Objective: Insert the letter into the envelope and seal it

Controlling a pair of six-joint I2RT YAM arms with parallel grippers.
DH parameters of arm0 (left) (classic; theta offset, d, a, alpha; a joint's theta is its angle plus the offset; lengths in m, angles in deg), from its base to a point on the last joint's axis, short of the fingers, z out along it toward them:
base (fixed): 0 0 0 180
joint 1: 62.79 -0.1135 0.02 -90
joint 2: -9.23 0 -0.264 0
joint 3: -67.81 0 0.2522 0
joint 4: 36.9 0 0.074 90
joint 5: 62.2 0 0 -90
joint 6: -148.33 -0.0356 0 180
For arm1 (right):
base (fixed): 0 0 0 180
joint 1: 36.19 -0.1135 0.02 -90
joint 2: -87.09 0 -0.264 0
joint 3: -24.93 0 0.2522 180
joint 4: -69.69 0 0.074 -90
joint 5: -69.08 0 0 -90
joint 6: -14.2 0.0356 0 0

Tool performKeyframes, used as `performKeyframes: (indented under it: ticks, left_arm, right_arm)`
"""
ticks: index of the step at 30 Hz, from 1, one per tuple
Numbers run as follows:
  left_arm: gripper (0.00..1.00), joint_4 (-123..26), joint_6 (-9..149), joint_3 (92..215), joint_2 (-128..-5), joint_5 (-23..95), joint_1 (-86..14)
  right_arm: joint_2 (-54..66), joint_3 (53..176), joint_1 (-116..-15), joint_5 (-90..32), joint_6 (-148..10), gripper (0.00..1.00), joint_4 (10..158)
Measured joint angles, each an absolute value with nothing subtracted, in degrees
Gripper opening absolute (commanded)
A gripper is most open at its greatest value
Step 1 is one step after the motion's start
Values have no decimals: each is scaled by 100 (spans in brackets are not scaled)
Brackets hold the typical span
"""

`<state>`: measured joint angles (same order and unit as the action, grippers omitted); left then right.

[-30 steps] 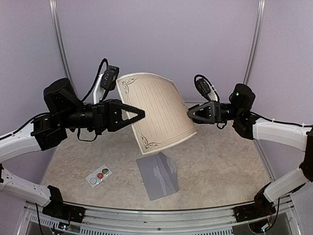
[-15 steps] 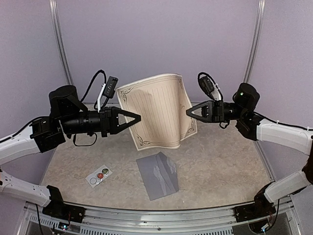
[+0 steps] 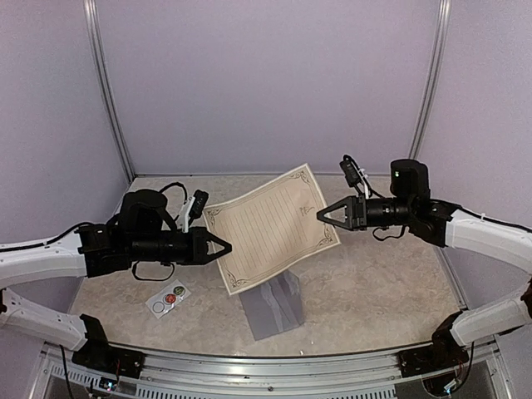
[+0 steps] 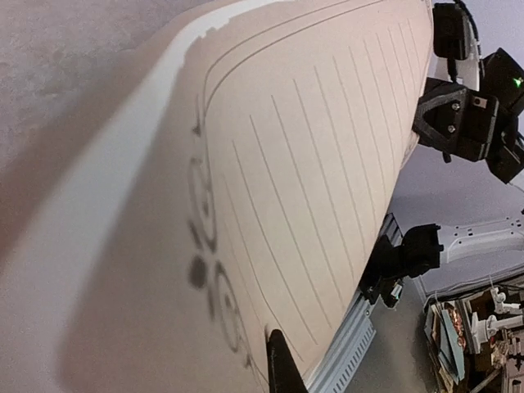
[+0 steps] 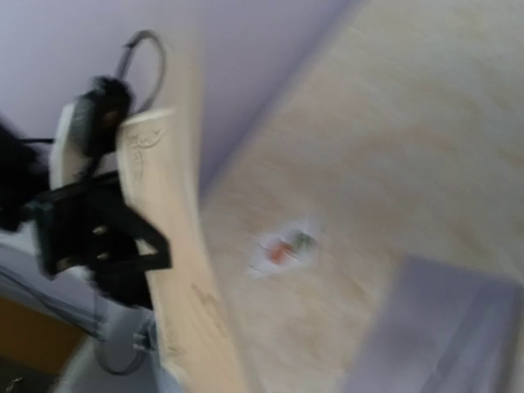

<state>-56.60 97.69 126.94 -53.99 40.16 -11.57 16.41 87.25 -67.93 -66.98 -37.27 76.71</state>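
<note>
The letter [image 3: 270, 229], a cream lined sheet with ornate corners, hangs flat and tilted in the air between both arms. My left gripper [image 3: 226, 247] is shut on its lower left edge; in the left wrist view one dark fingertip [image 4: 275, 348] lies on the letter [image 4: 311, 164]. My right gripper [image 3: 322, 214] is shut on the sheet's right edge. The right wrist view is blurred, shows the letter [image 5: 168, 246] edge-on and does not show my own fingers. The grey envelope [image 3: 270, 306] lies on the table just below the sheet, partly covered by it.
A small white sticker card [image 3: 169, 298] with red and green dots lies at the front left of the marbled table [image 3: 374, 283]. Purple walls close the back and sides. A metal rail [image 3: 266, 366] runs along the near edge.
Both arms have come down and carried the letter lower, towards the envelope. The right gripper has shut on the sheet's right edge, and the curled sheet now hangs flatter.
</note>
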Motion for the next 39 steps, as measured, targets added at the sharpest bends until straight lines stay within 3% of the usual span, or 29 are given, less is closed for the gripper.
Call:
performKeyframes:
  ticks: [13,21,25,30,33,39]
  left_arm:
    - [0,-4541,10728,11595,-6577,3823,-792]
    - [0,-3881,10719,11339,-7406,3856,-772]
    - [0,-3649,10715,11289,-7762,3895,-772]
    - [0,-3500,10713,11234,-7926,3895,-772]
    - [0,-3389,10708,11173,-7943,3895,-774]
    - [0,-3260,10691,11042,-7943,3911,-833]
  right_arm:
    - [627,9086,-8374,-4390,-3990,0,9642]
    - [-411,9632,-8970,-4174,-3802,2,9658]
    - [-931,9910,-9281,-4298,-3719,24,9535]
    - [-1097,9940,-9412,-4539,-3627,65,9279]
    - [-1097,9942,-9414,-4641,-3570,73,9076]
    - [-1097,9942,-9414,-4735,-3544,72,8836]
